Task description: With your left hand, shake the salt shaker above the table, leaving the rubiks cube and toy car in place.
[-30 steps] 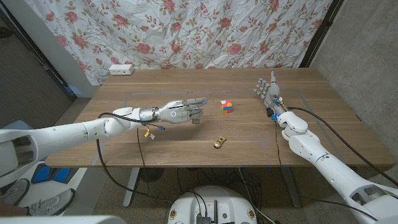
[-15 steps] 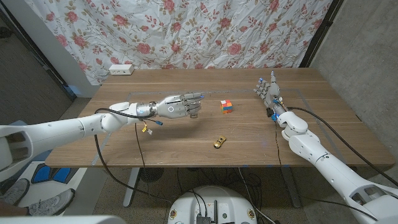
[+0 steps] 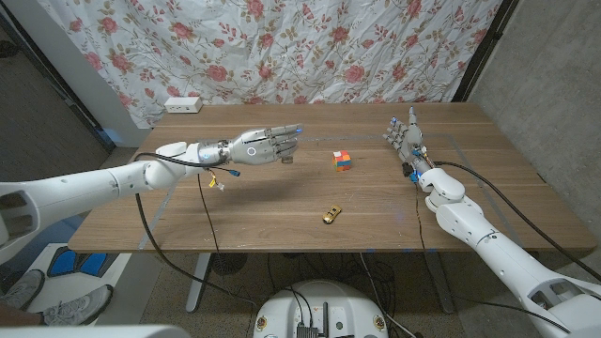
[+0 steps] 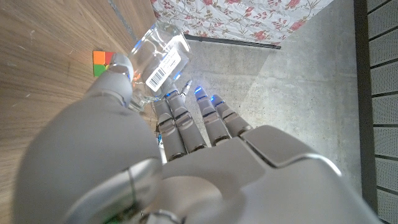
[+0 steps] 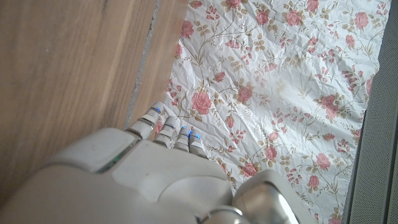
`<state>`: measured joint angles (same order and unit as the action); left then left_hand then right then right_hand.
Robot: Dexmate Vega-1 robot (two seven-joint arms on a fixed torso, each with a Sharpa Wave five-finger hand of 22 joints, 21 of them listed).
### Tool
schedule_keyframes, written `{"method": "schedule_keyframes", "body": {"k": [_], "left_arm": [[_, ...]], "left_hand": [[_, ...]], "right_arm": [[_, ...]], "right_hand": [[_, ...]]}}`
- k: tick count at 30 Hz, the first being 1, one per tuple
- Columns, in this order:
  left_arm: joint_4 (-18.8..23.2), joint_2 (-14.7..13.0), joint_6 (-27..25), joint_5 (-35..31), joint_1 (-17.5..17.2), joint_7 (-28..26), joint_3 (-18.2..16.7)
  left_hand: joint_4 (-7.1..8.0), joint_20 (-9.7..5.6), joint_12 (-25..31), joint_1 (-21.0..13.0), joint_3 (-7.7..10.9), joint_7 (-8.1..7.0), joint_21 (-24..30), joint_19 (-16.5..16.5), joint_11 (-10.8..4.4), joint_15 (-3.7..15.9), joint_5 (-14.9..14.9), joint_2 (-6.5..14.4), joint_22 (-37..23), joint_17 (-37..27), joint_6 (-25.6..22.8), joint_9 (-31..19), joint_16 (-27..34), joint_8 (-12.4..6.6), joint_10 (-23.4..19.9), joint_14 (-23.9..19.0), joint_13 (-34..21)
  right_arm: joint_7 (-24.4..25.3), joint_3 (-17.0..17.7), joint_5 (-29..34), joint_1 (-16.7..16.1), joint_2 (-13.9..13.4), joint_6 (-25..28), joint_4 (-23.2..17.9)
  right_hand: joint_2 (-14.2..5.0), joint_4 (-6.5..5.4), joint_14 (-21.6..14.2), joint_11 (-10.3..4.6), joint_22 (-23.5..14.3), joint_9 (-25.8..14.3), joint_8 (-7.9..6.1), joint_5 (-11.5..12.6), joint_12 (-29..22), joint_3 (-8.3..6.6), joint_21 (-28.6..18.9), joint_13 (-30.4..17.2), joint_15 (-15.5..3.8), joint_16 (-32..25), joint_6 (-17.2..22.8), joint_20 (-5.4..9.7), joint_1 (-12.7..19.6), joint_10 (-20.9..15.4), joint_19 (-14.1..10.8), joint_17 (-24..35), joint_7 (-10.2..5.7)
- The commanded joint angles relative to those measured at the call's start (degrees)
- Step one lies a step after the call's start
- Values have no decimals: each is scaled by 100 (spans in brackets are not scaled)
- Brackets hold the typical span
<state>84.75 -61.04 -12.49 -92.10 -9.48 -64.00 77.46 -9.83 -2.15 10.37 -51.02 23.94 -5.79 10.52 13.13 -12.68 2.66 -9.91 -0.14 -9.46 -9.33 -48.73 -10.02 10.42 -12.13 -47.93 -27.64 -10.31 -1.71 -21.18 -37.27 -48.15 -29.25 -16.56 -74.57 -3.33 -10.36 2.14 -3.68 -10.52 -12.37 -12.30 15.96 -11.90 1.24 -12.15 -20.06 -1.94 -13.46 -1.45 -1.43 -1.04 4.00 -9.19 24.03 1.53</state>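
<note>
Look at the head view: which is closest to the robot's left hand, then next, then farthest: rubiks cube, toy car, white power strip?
From the left robot hand:
1. rubiks cube, just to its right.
2. toy car, near the front edge.
3. white power strip, back-left table corner.

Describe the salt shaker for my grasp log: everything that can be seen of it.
The salt shaker looks like clear glass or plastic with a white barcode label. The left hand holds it between thumb and fingers, off the wooden table, left of the rubiks cube. Its cap is not clearly visible.

Clear salt shaker (image 4: 158, 53), multicoloured rubiks cube (image 3: 343, 161), yellow toy car (image 3: 331, 215), rose-patterned curtain (image 3: 310, 47)
</note>
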Motion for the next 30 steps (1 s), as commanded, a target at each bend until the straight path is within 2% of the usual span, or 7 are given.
{"method": "schedule_keyframes", "body": {"k": [1,18,25,30], "left_arm": [[2,-35,-100,28,134,1,-112],[-40,-10,-164,39,311,1,-215],[-23,-16,-98,1,407,1,-50],[9,-32,-52,-41,536,1,199]], "left_hand": [[11,-159,12,-112,-12,-427,6,1,-12,877,-44,171,-9,-21,-432,-138,-24,-43,19,-6,-27],[17,-173,17,-108,-33,-432,7,-1,-13,877,-43,182,-9,-22,-431,-139,-24,-42,32,9,-28],[16,-176,19,-112,-39,-435,7,-1,-12,884,-44,188,-8,-23,-432,-139,-25,-43,36,16,-27],[14,-189,18,-116,-44,-437,3,-11,-11,884,-44,189,-8,-22,-438,-139,-24,-45,46,18,-27]], "right_arm": [[0,0,0,0,0,0,1],[1,-1,1,1,1,-1,2],[0,-1,1,1,2,-3,4],[0,-1,1,1,2,-3,3]], "right_hand": [[-584,-32,34,-9,-30,-20,-20,42,-42,8,-36,-21,-197,-23,-2,6,-2,30,-39,29,48],[-585,-32,36,-9,-30,-20,-19,42,-41,8,-35,-22,-199,-22,-4,6,-2,33,-36,29,44],[-584,-32,34,-4,-30,-20,-19,42,-43,8,-35,-22,-204,-23,-3,8,-2,28,-37,29,50],[-583,-32,38,-8,-30,-20,-19,42,-40,9,-36,-21,-200,-22,-2,10,-2,33,-38,29,48]]}}
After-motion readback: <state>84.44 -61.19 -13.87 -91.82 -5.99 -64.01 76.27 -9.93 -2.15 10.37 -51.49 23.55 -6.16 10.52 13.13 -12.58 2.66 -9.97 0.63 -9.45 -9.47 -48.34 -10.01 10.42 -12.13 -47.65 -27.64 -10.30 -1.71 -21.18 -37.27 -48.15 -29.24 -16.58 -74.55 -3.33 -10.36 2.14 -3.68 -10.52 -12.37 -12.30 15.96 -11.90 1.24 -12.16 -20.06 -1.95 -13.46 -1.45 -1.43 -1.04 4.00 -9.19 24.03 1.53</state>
